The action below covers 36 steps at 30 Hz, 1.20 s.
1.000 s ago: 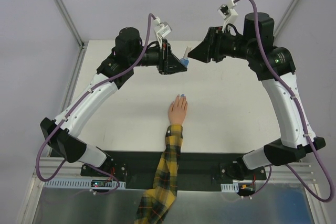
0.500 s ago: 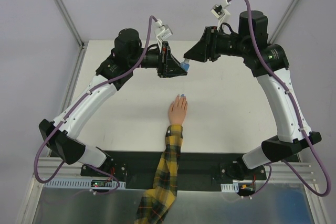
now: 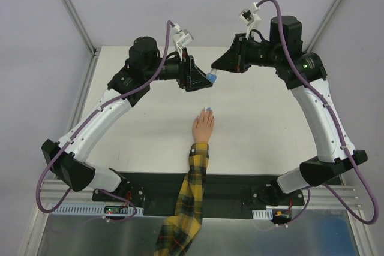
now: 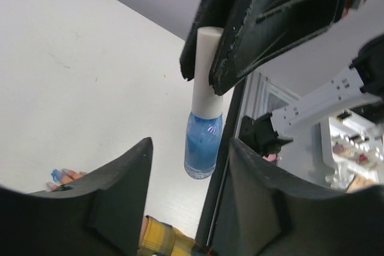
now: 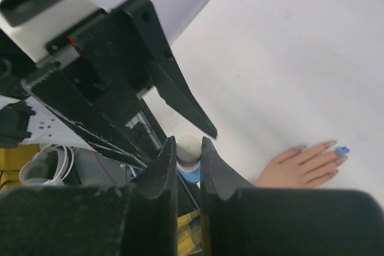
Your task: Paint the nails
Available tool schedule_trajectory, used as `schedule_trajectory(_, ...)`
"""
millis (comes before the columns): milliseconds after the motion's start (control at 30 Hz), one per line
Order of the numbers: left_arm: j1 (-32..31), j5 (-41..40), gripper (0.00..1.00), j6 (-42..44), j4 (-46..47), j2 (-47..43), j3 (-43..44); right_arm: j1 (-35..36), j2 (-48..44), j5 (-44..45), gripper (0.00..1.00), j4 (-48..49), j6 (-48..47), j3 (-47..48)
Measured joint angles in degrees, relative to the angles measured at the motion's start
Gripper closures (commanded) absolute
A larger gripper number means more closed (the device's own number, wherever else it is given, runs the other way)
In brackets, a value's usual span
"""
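From above, the left gripper (image 3: 204,78) and the right gripper (image 3: 215,69) meet in the air over the far part of the tabletop (image 3: 270,124), with a small blue bottle (image 3: 212,77) between them. The peach hand (image 3: 203,128) in its plaid sleeve (image 3: 191,190) lies flat, well apart from them and nearer the bases. Its nails (image 3: 207,111) point toward the grippers, presumably so a brush can reach them from that side.

In the left wrist view, the left jaws stand apart on either side of the bottle's glass body. They seem clear of it, though the angle leaves some doubt. The black right jaws come in from above, clamped on the white cap (image 4: 207,70). I judge this to be the left gripper handing the bottle over to the right.

The right wrist view confirms its jaws pinching the cap. On the hand beyond, one nail is blue and the rest look unpainted.
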Motion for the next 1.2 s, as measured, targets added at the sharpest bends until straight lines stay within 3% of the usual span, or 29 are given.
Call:
schedule_trajectory(167, 3.32, -5.66, 0.40, -1.25, -0.31, -2.16, -3.50, 0.00, -2.19, 7.74, 0.99, 2.45, 0.17, -6.80)
schedule_trajectory(333, 6.27, -10.36, 0.36, -1.92, -0.33, -6.38, -7.85, -0.02, -7.43, 23.69, 0.99, 6.78, -0.09, -18.99)
schedule_trajectory(533, 6.97, -12.94, 0.32, -1.95, -2.95, -13.92, -11.28, -0.07, -13.64, 47.78, 0.99, 21.05, -0.98, -42.25)
schedule_trajectory(667, 7.52, -13.38, 0.30, -1.25, -7.15, -17.18, -10.32, -0.28, -13.31, 58.97, 0.99, 31.65, -1.62, -56.00)
schedule_trajectory(800, 8.24, -13.92, 0.27, 0.55, -12.74, -17.64, -7.04, -0.55, -10.84, 65.55, 0.99, 40.81, -2.05, -63.98)
schedule_trajectory(1033, 10.34, -12.61, 0.22, 4.55, -21.09, -16.11, -1.81, -0.59, -8.11, 70.49, 0.99, 51.98, -2.21, -69.26)
schedule_trajectory(1200, 6.64, -14.38, 0.20, 9.05, -24.87, -15.08, 0.02, -0.57, -6.88, 71.76, 0.99, 54.99, -1.42, -69.66)
